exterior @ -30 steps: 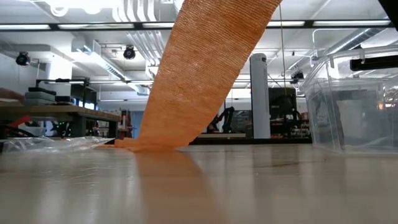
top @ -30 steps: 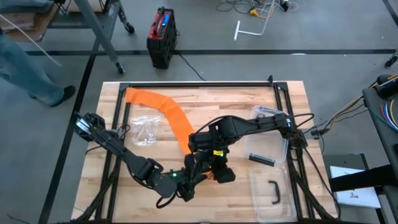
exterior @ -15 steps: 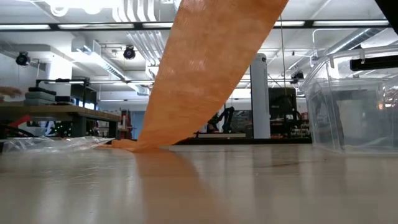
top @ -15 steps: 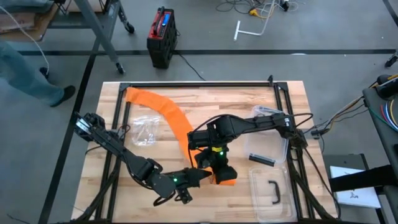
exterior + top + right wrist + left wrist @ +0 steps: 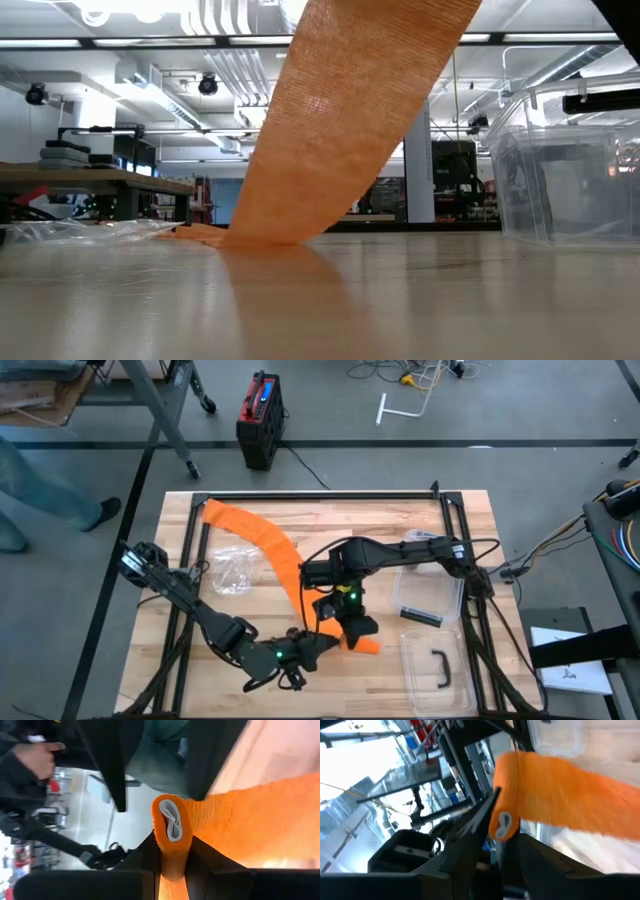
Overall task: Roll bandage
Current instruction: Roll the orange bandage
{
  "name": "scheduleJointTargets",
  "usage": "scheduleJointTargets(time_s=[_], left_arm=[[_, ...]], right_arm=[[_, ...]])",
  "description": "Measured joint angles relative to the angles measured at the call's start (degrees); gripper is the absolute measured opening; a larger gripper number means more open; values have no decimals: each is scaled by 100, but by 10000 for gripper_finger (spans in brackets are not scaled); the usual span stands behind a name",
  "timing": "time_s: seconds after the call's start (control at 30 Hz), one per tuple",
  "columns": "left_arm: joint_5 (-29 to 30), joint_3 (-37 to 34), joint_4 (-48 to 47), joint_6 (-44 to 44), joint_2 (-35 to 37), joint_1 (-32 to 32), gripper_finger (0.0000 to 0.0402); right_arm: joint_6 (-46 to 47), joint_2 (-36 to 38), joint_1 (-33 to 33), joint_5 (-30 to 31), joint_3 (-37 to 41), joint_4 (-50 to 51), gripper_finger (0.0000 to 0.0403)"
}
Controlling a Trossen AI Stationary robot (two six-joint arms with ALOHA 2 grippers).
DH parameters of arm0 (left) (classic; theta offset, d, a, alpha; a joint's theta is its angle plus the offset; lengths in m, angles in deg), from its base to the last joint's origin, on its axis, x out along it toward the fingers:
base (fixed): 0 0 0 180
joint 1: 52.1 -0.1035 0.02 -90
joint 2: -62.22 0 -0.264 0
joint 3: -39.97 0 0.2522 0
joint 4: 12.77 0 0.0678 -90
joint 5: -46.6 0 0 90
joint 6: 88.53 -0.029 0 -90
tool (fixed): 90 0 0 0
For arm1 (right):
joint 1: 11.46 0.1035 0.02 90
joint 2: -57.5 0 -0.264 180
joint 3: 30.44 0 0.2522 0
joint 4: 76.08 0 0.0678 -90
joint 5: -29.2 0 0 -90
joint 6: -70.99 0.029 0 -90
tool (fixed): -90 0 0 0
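The orange bandage (image 5: 262, 532) lies flat on the wooden table from its far left, then rises toward the middle (image 5: 340, 130) to a small roll (image 5: 358, 642) wound on a flattened white core (image 5: 172, 822). The roll hangs above the table's near middle. My right gripper (image 5: 345, 618) comes from the far right and is shut on the roll. My left gripper (image 5: 318, 646) comes level from the near left, with the roll's other end (image 5: 502, 822) between its fingers. My left gripper has the roll's end (image 5: 499, 827) between its two fingers (image 5: 475, 827), coming nearly level from the table's near left, along the roll's axis. The roll is lifted clear of the table. My right gripper pinches the roll across its thickness (image 5: 172, 857) between its two fingers (image 5: 205, 857), slanting down from the far right. The core end (image 5: 172, 822) stands past the fingertips. The loose strip (image 5: 260, 815) runs off sideways, fairly taut.
A crumpled clear bag (image 5: 232, 570) lies left of the strip. Clear plastic tubs (image 5: 435, 665) (image 5: 565, 165) and a small black bar (image 5: 420, 616) sit at the right. Black frame rails (image 5: 320, 495) border the table. A person stands beyond the far left corner (image 5: 30, 480).
My left gripper has rolled about its own pointing line while staying in place at the roll's end. My right gripper has tipped with the roll. The raised stretch of bandage has swung a little sideways; its flat part on the table has stayed.
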Motion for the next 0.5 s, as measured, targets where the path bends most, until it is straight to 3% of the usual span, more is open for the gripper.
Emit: scheduleJointTargets(time_s=[0.23, 0.5], left_arm=[[-148, 0, -5, -30, 19, 4, 145], [328, -2, 389, 56, 63, 189, 126]], right_arm=[[-240, 7, -142, -392, 136, 57, 46], [-328, 17, -347, -408, 138, 208, 49]])
